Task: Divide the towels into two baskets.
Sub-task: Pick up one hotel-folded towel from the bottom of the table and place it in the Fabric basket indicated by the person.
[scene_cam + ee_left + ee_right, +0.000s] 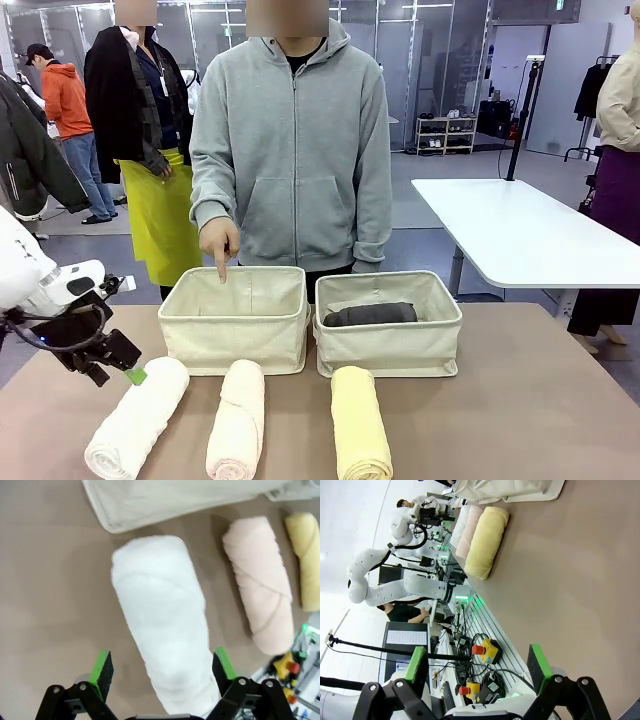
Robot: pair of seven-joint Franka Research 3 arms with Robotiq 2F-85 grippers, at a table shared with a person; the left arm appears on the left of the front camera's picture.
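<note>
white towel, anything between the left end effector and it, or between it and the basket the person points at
Nothing visible. The left end effector hangs open over the white towel with no object between. The left basket stands just past the towel's far end, top open; the person's hand points down into it.

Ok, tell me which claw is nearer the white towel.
Left. The left claw straddles the white towel, open; the right claw hangs open farther off, past the yellow towel.

Grey floor [425, 200], white table [520, 235] behind
</note>
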